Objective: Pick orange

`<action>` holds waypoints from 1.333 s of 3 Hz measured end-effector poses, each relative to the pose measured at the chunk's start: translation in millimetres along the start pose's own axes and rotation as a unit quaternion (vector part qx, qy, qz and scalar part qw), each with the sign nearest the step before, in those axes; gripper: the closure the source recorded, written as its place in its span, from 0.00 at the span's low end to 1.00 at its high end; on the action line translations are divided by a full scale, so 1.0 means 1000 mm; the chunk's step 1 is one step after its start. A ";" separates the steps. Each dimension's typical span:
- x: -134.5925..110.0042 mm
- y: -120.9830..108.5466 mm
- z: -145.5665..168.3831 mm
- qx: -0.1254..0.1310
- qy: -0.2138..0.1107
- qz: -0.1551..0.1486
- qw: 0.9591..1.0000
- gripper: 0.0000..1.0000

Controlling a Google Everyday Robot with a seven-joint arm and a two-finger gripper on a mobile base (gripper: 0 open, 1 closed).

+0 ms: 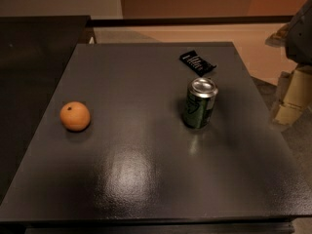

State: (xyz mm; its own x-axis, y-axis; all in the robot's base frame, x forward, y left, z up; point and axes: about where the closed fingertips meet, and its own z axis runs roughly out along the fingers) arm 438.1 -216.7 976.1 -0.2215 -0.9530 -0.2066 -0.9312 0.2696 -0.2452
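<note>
The orange (75, 116) is a small round fruit with a dark stem dot. It rests on the left side of the dark grey table (146, 179). My gripper (291, 97) shows only partly at the right edge of the camera view, beyond the table's right side and far from the orange. It holds nothing that I can see.
A green can (200, 103) stands upright right of the table's centre. A black snack packet (197, 62) lies behind it near the far edge. A dark counter (34, 57) runs along the left. Beige floor (195, 33) lies beyond the table.
</note>
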 end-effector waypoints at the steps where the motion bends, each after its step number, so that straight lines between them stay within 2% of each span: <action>1: 0.000 0.000 0.000 0.000 0.000 0.000 1.000 0.00; 2: -0.007 0.000 -0.001 -0.002 -0.002 -0.009 1.000 0.00; 3: -0.039 -0.002 0.007 -0.005 -0.024 -0.030 0.999 0.00; 4: -0.081 -0.005 0.024 -0.015 -0.059 -0.051 0.997 0.00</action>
State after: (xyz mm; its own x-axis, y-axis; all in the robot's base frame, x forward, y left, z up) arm 468.0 -138.0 971.5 -0.0908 -0.9522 -0.2917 -0.9557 0.1657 -0.2434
